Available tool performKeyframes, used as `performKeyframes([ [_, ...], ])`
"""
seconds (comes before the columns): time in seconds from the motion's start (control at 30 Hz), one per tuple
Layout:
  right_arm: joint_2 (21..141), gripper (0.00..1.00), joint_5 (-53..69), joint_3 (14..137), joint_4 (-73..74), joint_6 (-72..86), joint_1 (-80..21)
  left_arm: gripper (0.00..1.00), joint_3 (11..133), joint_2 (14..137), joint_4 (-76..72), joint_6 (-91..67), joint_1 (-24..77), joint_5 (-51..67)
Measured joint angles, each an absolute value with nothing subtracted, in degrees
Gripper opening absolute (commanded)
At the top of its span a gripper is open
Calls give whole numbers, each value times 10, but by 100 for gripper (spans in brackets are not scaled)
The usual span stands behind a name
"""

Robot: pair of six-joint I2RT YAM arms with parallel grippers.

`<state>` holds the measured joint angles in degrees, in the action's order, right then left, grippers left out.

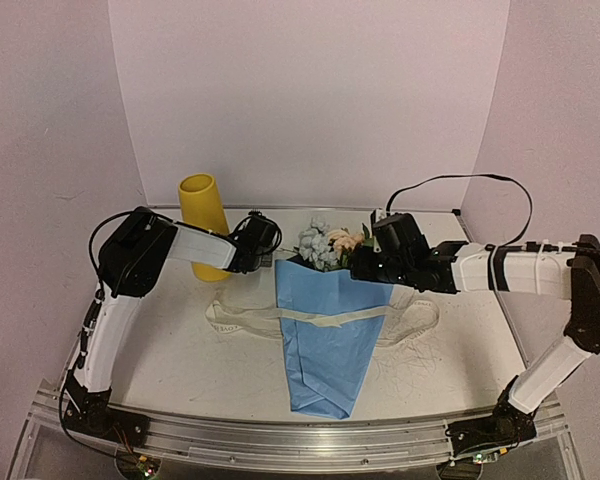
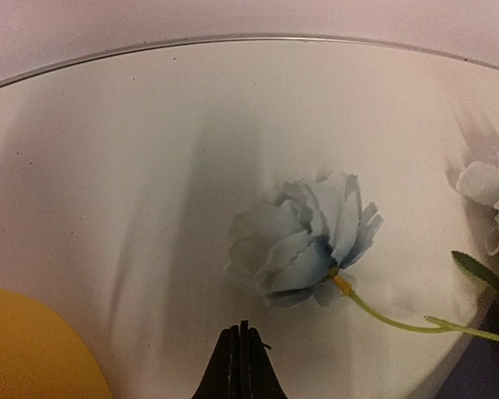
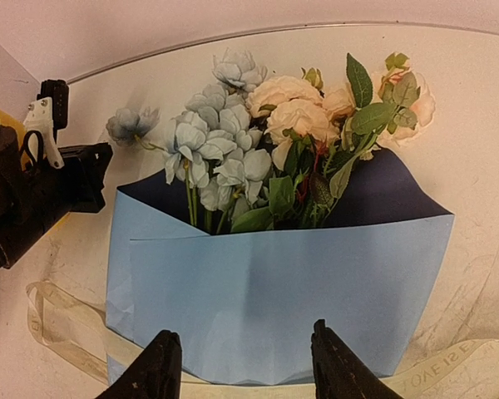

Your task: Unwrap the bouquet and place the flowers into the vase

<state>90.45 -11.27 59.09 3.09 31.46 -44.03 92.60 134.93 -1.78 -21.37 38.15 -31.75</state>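
The bouquet lies flat mid-table, a light blue paper cone with a navy lining, its point towards me. The flowers, pale blue and peach blooms, stick out of its far end. One pale blue bloom on a thin green stem lies apart to the left. My left gripper is shut and empty just short of that bloom, hovering over the table. My right gripper is open above the cone's wide end, holding nothing. The yellow vase stands upright at the back left, behind my left wrist.
A cream ribbon lies loose across the cone and trails onto the table on both sides. The left gripper's black body sits close to the bouquet's left corner. White walls enclose the table at the back and sides.
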Motion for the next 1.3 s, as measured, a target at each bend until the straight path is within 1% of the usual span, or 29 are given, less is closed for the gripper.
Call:
performKeyframes([
  [0.27, 947, 54, -122, 609, 51, 322, -506, 0, 875, 1320, -13, -216, 371, -315],
  [0.4, 962, 57, -127, 621, 62, 338, -556, 0, 856, 1304, -13, -215, 364, -315],
  [0.43, 969, 59, -128, 627, 65, 342, -568, 0, 851, 1300, -13, -215, 363, -314],
  [0.5, 987, 69, -131, 642, 74, 350, -590, 0, 842, 1290, -10, -214, 358, -310],
  [0.53, 991, 76, -133, 645, 76, 350, -593, 0, 841, 1289, -10, -213, 357, -309],
  [0.57, 1007, 79, -140, 658, 87, 358, -609, 0, 839, 1286, -10, -210, 355, -299],
  [0.63, 1025, 81, -149, 672, 101, 369, -628, 0, 839, 1282, -9, -202, 352, -274],
  [0.7, 1035, 80, -156, 677, 117, 377, -646, 1, 837, 1273, -4, -193, 351, -234],
  [0.8, 1039, 76, -158, 677, 136, 389, -665, 5, 821, 1242, 5, -189, 350, -176],
  [0.83, 1040, 76, -159, 677, 143, 395, -672, 6, 812, 1217, 9, -189, 350, -149],
  [0.93, 1050, 78, -165, 686, 159, 400, -684, 10, 798, 1171, 11, -190, 352, -112],
  [1.07, 1098, 78, -188, 728, 199, 416, -705, 14, 771, 1099, 10, -199, 356, -44],
  [1.17, 1119, 78, -200, 738, 226, 428, -719, 15, 736, 1059, 11, -212, 362, 1],
  [1.3, 1122, 76, -212, 738, 256, 440, -730, 16, 696, 1030, 17, -221, 380, 23],
])
